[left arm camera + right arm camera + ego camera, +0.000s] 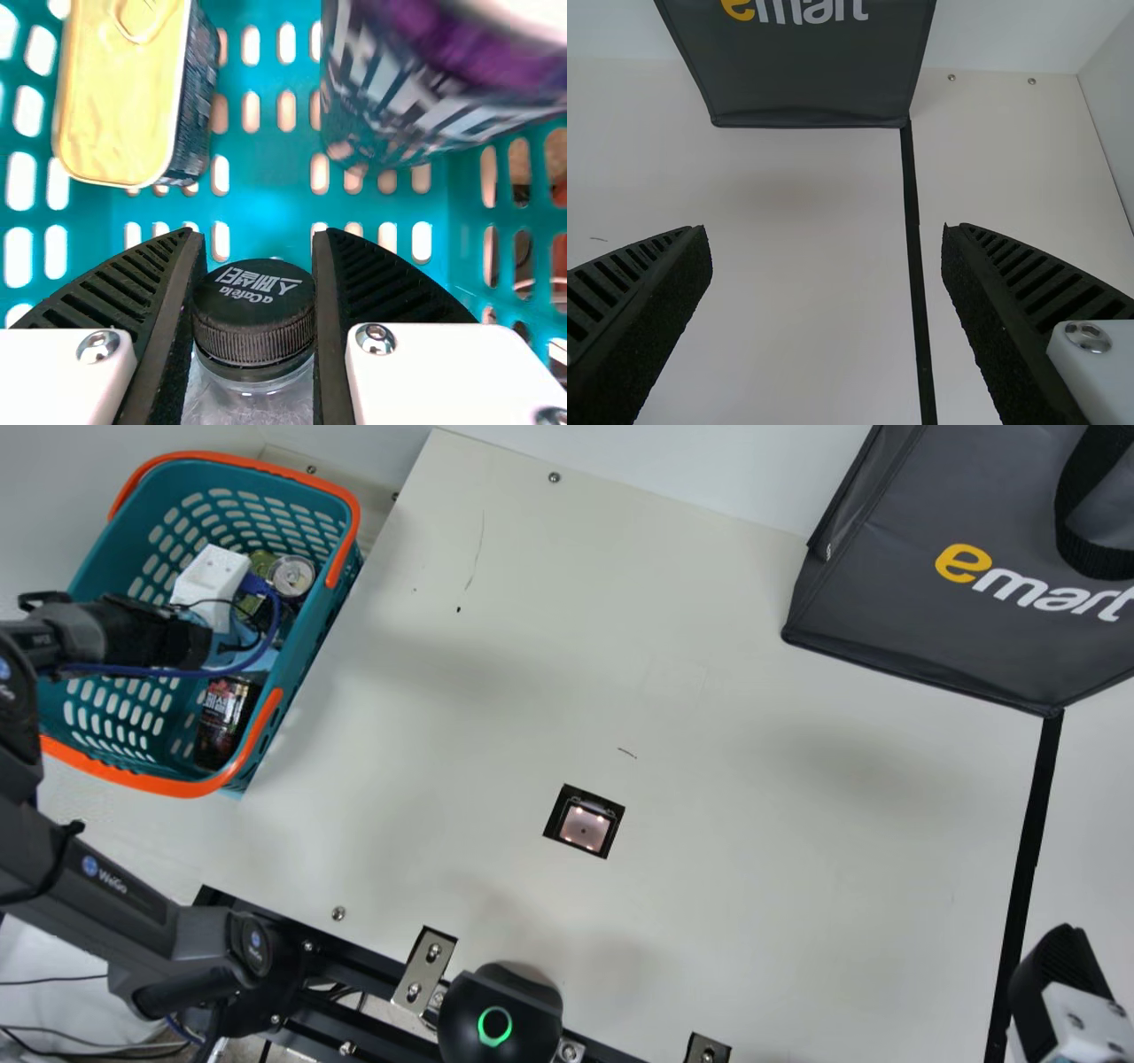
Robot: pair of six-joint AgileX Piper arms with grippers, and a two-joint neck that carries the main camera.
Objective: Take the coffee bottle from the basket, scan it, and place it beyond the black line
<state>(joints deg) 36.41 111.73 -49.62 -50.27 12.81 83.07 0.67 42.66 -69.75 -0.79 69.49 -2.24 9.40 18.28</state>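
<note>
In the main view my left gripper (211, 586) is down inside the teal basket (199, 466), its fingertips hidden. In the left wrist view the left gripper (258, 232) is shut on the coffee bottle (253, 312), with the black cap between the ribbed fingers and clear plastic below. The scanner (584, 826) is set in the table, its lights on. My right gripper (1063, 979) is at the main view's lower right, by the black line (1028, 850). From its wrist, the right gripper (827, 235) stands wide open with nothing held, above the black line (914, 221).
A dark bottle (223, 722) lies near the basket's front side. A silver-topped can (291, 576) is at its back. The left wrist view shows a gold-lidded tin (120, 88) and a purple-and-white container (425, 80). A dark grey bag (921, 629) stands at the table's back right.
</note>
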